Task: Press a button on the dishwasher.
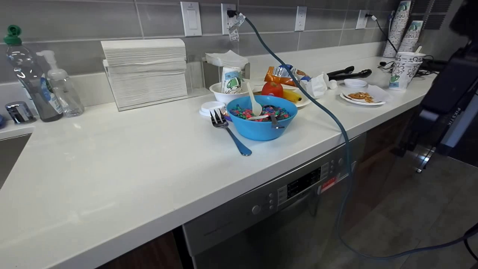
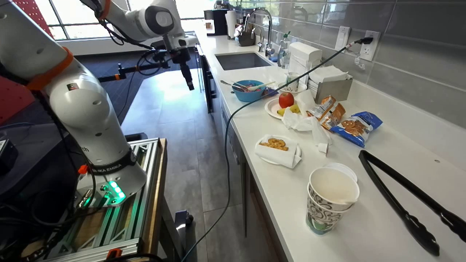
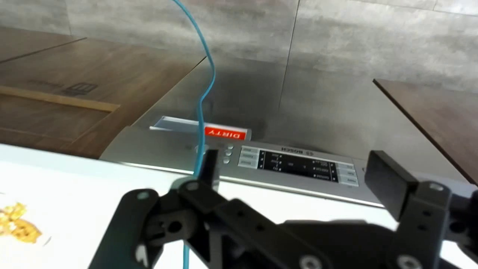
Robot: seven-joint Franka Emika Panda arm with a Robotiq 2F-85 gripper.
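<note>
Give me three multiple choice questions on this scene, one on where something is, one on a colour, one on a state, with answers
1. Where is the dishwasher?
A. Under the counter
B. On top of it
C. Mounted above it

2. What colour is the bowl?
A. Red
B. White
C. Blue

3. How does the gripper stand?
A. Clamped on the bowl
B. Open
C. Fully shut

1 A: an exterior view shows its front below the counter's edge.
2 C: both exterior views show its blue outside.
3 B: the wrist view shows its jaws standing well apart.
</note>
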